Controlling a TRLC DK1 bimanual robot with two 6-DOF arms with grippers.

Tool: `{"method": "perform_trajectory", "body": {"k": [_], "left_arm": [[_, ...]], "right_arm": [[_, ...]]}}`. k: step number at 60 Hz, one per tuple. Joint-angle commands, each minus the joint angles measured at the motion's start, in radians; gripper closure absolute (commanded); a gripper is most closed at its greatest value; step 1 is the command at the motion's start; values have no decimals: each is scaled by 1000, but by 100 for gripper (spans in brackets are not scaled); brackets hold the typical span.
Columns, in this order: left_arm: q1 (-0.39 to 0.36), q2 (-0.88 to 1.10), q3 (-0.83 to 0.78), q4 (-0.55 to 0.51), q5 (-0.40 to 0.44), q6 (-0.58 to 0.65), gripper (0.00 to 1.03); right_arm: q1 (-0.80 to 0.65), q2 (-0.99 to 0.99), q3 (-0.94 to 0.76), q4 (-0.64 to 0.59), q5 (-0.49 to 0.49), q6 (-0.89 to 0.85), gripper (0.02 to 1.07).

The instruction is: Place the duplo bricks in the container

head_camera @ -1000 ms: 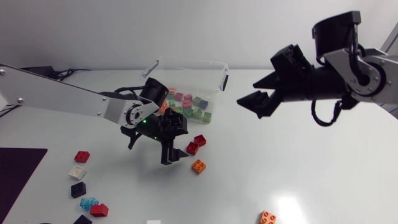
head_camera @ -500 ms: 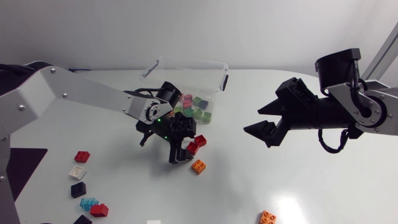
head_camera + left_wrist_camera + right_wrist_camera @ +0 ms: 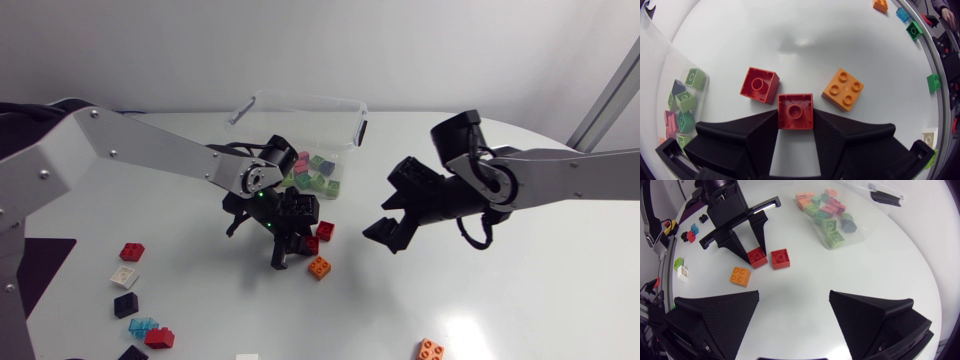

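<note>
On the white table (image 3: pixel 520 300), centre: left gripper (image 3: pixel 795 114), fingers pressed against two opposite sides of a red brick (image 3: pixel 795 111). The left wrist view shows this contact; the head view hides it. Just beside: second red brick (image 3: pixel 759 84) and orange brick (image 3: pixel 843 89). Right gripper (image 3: pixel 794 311): fingers wide apart, holding nothing, nearby. Clear container (image 3: pixel 352 104) behind: green, pink and dark bricks (image 3: pixel 312 170), seemingly a dozen or so.

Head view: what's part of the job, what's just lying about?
Job: container, red brick gripped in left tool, second red brick, orange brick, other loose bricks across the table.
Lying about: black mat at the table's left edge.
</note>
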Motion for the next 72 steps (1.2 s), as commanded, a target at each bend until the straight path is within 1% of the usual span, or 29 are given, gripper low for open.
{"method": "perform_trajectory", "body": {"k": [1,18,38,44,47,58,67,70,72], "left_arm": [[2,-30,-5,-41,4,34,91],[34,-203,-85,-61,6,20,91],[71,-384,-99,-69,19,-44,91],[78,-422,-88,-69,18,-66,91],[83,-441,-82,-67,19,-73,91],[91,-485,-62,-64,19,-99,91],[106,-494,-31,-27,26,-147,91],[111,-494,-24,-12,26,-161,91],[118,-493,-15,14,26,-182,91]], "right_arm": [[43,47,51,14,11,-12,6],[95,211,189,0,8,-66,6],[153,378,292,-14,20,-100,6],[162,409,307,-14,26,-106,10],[165,426,313,-14,37,-111,11],[171,472,338,-9,50,-115,26],[184,484,342,-3,57,-108,66],[184,483,341,-3,57,-108,74],[184,478,336,-3,59,-106,75]]}}
